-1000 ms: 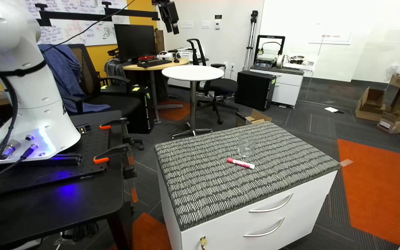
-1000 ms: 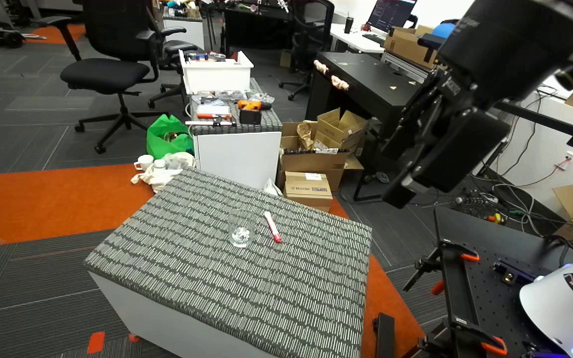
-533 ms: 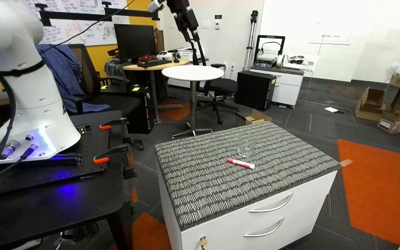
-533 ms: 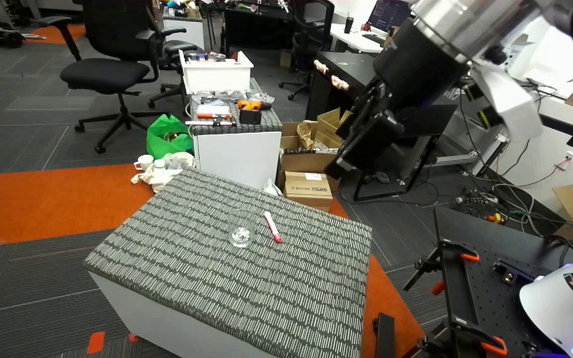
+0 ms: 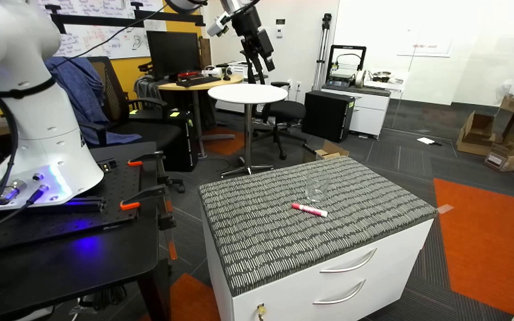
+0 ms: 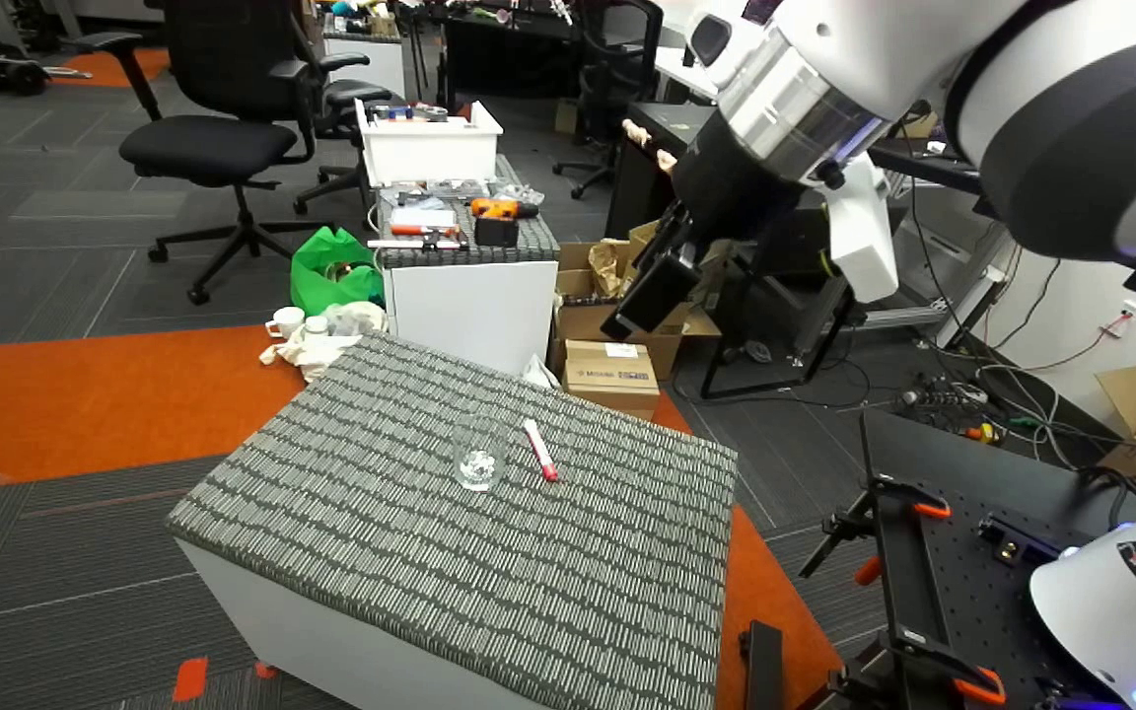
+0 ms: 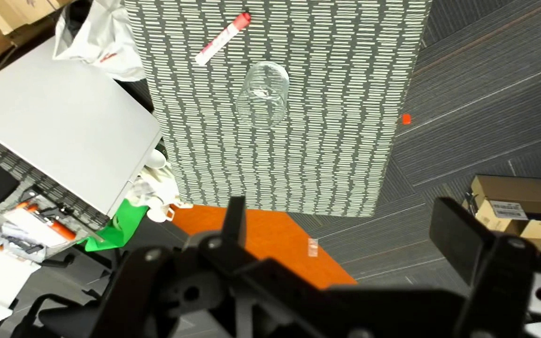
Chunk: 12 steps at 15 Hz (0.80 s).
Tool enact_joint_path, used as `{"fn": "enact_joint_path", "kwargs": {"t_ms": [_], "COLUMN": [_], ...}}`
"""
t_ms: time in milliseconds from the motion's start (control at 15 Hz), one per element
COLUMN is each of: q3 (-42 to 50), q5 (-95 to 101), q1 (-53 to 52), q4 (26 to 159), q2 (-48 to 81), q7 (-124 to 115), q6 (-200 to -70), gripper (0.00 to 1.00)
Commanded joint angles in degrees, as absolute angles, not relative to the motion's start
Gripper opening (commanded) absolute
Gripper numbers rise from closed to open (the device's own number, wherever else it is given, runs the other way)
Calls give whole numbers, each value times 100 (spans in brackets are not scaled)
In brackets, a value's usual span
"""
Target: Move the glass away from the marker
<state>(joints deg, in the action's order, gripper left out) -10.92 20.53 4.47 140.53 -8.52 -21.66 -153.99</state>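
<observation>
The clear glass (image 5: 317,189) stands upright on the grey ribbed mat (image 5: 279,240), which tops a white cabinet; it also shows in an exterior view (image 6: 478,463) and in the wrist view (image 7: 263,96). The red-pink marker (image 5: 309,210) with a white end lies close beside the glass, apart from it; it also shows in an exterior view (image 6: 540,452) and in the wrist view (image 7: 223,38). My gripper (image 7: 341,218) is open and empty, its fingers wide apart. In both exterior views the gripper (image 5: 259,62) (image 6: 639,291) hangs in the air, well above and apart from the glass.
The mat reaches the white cabinet's edges on all sides. A black bench (image 5: 118,249) with clamps carries the robot base. Another cabinet with tools (image 6: 469,306) and cardboard boxes (image 6: 612,375) stand beside the mat's cabinet.
The arm has swung toward the mat: the gripper has moved right and down in an exterior view, and left in an exterior view. The glass and marker have not moved.
</observation>
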Motion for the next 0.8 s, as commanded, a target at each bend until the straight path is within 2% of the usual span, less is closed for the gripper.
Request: {"fn": "enact_joint_path", "kwargs": {"t_ms": [0, 733], "q3": [-899, -80], "q5": [2379, 2083], "q1": [445, 120], "q4": [13770, 13013], "q2": [-348, 971], "q7": [-2431, -2033], "q6": [-15535, -15538], "gripper": [100, 100]}}
